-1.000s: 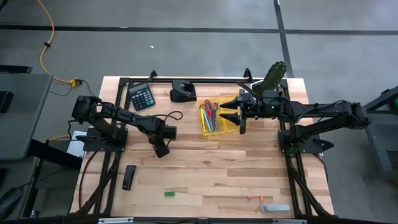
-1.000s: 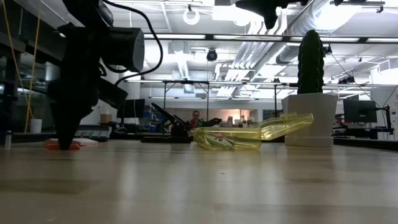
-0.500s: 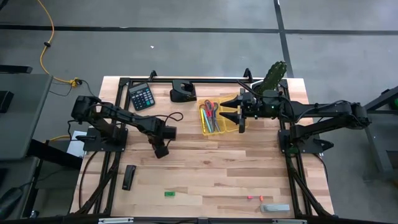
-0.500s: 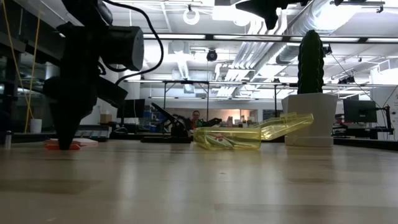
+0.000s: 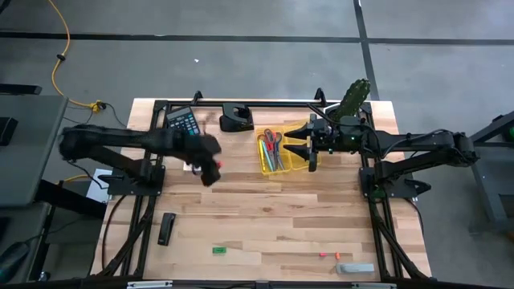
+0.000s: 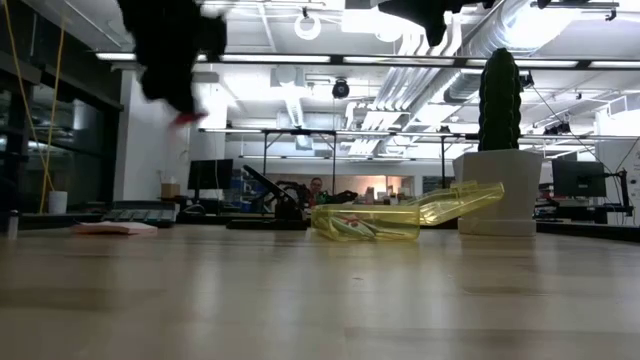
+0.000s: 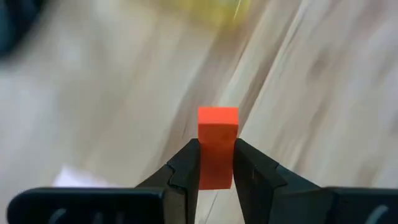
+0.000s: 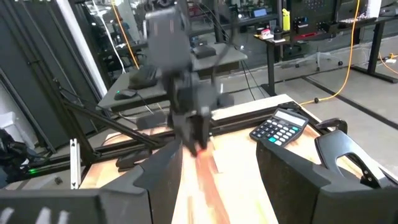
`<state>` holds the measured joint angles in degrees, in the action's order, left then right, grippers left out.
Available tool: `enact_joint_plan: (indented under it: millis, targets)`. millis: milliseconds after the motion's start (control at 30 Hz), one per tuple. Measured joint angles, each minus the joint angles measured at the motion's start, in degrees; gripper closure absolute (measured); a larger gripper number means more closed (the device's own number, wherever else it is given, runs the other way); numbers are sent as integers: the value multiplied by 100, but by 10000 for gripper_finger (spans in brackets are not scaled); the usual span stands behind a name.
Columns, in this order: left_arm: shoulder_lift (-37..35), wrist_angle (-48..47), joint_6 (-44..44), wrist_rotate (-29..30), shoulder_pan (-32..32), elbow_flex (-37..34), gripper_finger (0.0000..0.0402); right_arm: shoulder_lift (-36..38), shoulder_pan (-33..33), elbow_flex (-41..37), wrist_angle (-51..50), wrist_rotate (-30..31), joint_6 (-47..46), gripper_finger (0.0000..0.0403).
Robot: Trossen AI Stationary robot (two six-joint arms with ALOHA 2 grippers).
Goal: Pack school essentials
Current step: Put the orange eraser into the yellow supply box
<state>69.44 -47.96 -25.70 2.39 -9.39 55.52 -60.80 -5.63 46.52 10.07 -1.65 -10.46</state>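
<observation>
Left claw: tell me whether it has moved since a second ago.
Yes. The left claw, shut on an orange block, has lifted off the table and swung back toward the calculator, leaving the pink pad behind.

Bright overhead ceiling lights, hardly any shadows. The left arm (image 5: 136, 143) was smeared with motion blur, maybe mid-swing; wrist views looked soft too.

No text, label, brand or number can be read anywhere.
</observation>
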Motion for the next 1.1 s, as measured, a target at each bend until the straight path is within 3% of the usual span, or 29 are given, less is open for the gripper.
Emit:
enact_joint_plan:
  millis: [200,367,600,800,933,1100]
  targets:
    - [-1244,2084,401,-8,-193,36,328,-1,0,0,166,-3,0,204]
    - [-1694,3663,639,-141,-194,39,328,-2,0,0,320,-5,0,204]
    - [-1525,4611,268,-1007,-178,45,328,-1,4,0,493,-7,145,204]
    - [-1264,4859,-126,-1052,-179,38,328,-110,71,0,572,182,304,204]
    - [-1008,5308,-408,-739,-174,38,328,-473,395,111,802,652,936,204]
    - [-601,6126,-720,1,-179,38,328,-1220,771,794,823,1796,1818,204]
